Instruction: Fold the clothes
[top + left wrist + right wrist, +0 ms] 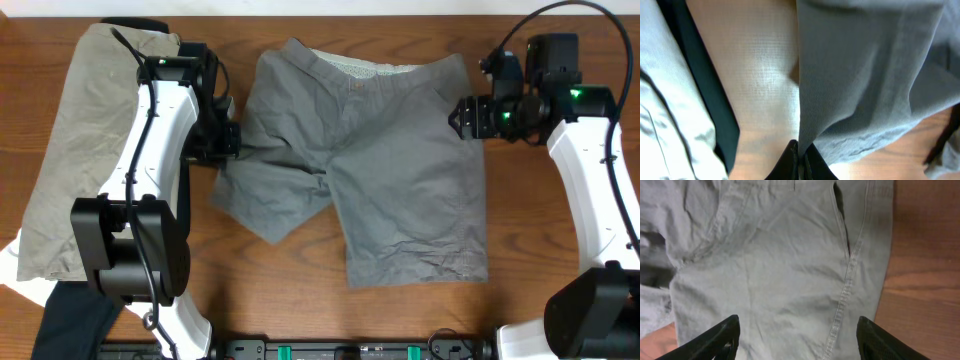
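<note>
Left gripper (800, 155): closest to my lens, pads pressed together with the edge of the shorts (390, 170) pinched between them; grey cloth runs away from the pinch in loose folds.
Right gripper (797, 332): fingers spread wide with nothing between them, hovering over the shorts' side seam and pocket slit.
Shorts: spread on the table (400, 20), waistband on the side away from my bases, both legs pointing back toward me. The leg on my left is bunched and skewed; the one on my right lies long and fairly smooth.
Where I stand: my left pinch is on the shorts' left outer edge, well down toward the hem. My right fingers are at the opposite outer edge, just below the waistband.
Long axis: waistband to hems, running toward my bases; my two grippers face each other across the shorter width.
Nearer arm: the left, since it has the cloth; the right touches nothing that I can see.
Step, as I judge it: spreading the left leg out flat and letting it go, not folding it over yet.
What it turns on: the left leg is still bunched and skewed, while the right one already lies fairly smooth.
Risk: the skewed left leg may drag and bunch as I lay it down.
Beside the shorts: a khaki garment (70, 150) to their left, beyond my left arm; a black garment (65, 320) farther left and nearer my base.
</note>
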You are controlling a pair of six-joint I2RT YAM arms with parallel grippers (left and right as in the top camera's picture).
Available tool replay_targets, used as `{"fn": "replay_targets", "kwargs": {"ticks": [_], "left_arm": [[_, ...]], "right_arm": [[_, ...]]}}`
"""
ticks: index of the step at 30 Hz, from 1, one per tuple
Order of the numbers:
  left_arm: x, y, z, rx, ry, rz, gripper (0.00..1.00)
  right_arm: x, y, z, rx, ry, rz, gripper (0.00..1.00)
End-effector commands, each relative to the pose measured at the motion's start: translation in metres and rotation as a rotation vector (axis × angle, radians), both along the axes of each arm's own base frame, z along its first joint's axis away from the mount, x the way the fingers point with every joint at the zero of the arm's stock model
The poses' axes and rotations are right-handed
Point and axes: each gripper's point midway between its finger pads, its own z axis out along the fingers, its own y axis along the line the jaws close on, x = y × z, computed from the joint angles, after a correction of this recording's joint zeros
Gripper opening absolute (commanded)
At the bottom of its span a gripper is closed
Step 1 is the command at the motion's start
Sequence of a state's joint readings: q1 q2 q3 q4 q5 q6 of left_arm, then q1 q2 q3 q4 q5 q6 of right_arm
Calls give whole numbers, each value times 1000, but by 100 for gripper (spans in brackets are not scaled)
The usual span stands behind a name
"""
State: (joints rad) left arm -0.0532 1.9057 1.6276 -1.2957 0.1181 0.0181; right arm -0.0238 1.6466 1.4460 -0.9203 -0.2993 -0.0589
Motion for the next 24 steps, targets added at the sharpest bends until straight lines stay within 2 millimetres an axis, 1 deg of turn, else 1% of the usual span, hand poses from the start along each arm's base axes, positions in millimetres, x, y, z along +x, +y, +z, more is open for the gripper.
{"fn": "replay_targets", "kwargs": {"ticks": [1,4,5,8,9,10,13,14,15,18,21,23,24], "left_arm": [[-8,7,6,33,27,62,6],[-24,7,7,44,93,126,8],[-29,7,6,46,116,142,15],[-41,3,2,30,170,159,17],[-44,2,0,23,183,161,22],[-48,0,-4,15,198,162,24],[-57,-1,-18,13,229,172,34],[-60,-1,-24,13,238,172,39],[-63,0,-30,15,245,176,47],[-61,0,-44,12,223,176,57],[-48,-1,-50,6,166,182,58],[-38,-1,-52,0,126,182,58],[-35,-2,-53,-2,110,182,58]], "right_arm": [[-2,-2,-16,-5,22,-12,72],[10,-8,-26,-29,-26,-38,70],[16,-9,-29,-36,-58,-43,69],[37,-13,-36,-51,-157,-62,65],[43,-14,-37,-51,-183,-72,63],[51,-17,-40,-57,-208,-88,62],[67,-17,-49,-48,-238,-106,60],[70,-16,-55,-44,-233,-109,60],[72,-15,-63,-45,-222,-105,60],[76,-12,-88,-46,-186,-98,61],[82,-11,-111,-37,-161,-108,60],[85,-9,-120,-16,-153,-117,58],[87,-6,-121,-1,-156,-114,56]]}}
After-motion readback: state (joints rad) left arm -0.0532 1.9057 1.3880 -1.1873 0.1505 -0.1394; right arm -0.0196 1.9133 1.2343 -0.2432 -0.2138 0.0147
